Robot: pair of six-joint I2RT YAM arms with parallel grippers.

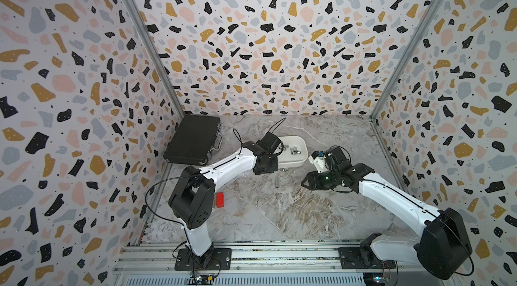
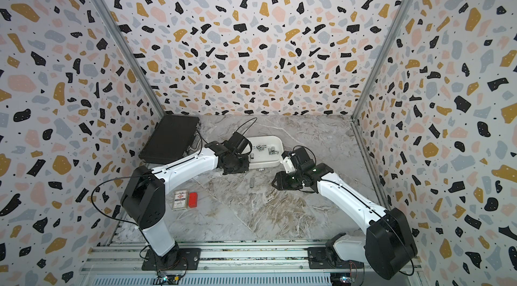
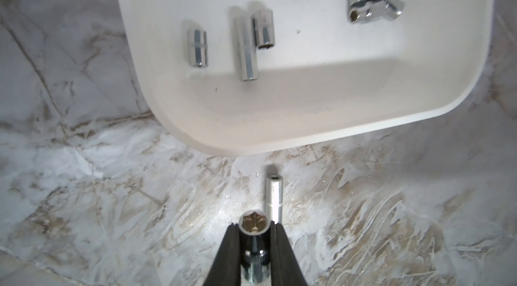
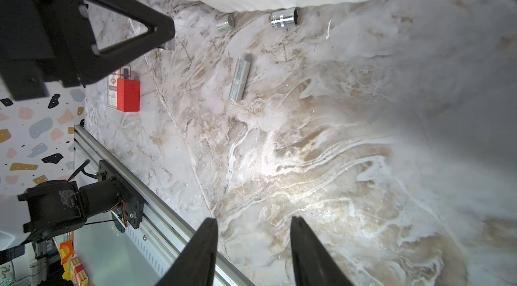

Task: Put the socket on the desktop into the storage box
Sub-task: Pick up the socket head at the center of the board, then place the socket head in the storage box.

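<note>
desktop (image 1: 279, 214) is mostly bare under both arms; black case (image 1: 193, 143) is well off to the outer side of the left gripper (image 3: 255, 227), not involved. The storage box (image 3: 279, 108) sits right ahead of the left gripper, near wall a short way past the tips. Several sockets in the box (image 3: 246, 46) already lie flat.

The left gripper is clamped on the held socket (image 3: 253, 251), pinched across its sides, hex opening facing up toward the wrist camera. Can't tell how far it is off the surface. The right gripper (image 4: 253, 223) has jaws partly apart with nothing between, parked over bare marble, box well ahead of it.

Left on the desktop:
- long socket (image 3: 274, 195), lying just beyond the left tips, between them and the box wall
- wide short socket (image 4: 284, 18) and small socket (image 4: 225, 23), both just beside the box's outer wall, far ahead of the right gripper

The red block (image 4: 128, 94) and card pack (image 2: 179, 200) sit back behind the left gripper, ignore.

Step as I read it: grasp done, carry to the box pending. Next move needs a lift high enough to clear the near wall, a short push forward until the socket is over the box floor, then release. Risk: staying low would shove the long socket or bump the wall. Three more wait on the desktop after this one, so the task looks past halfway, not finished
</note>
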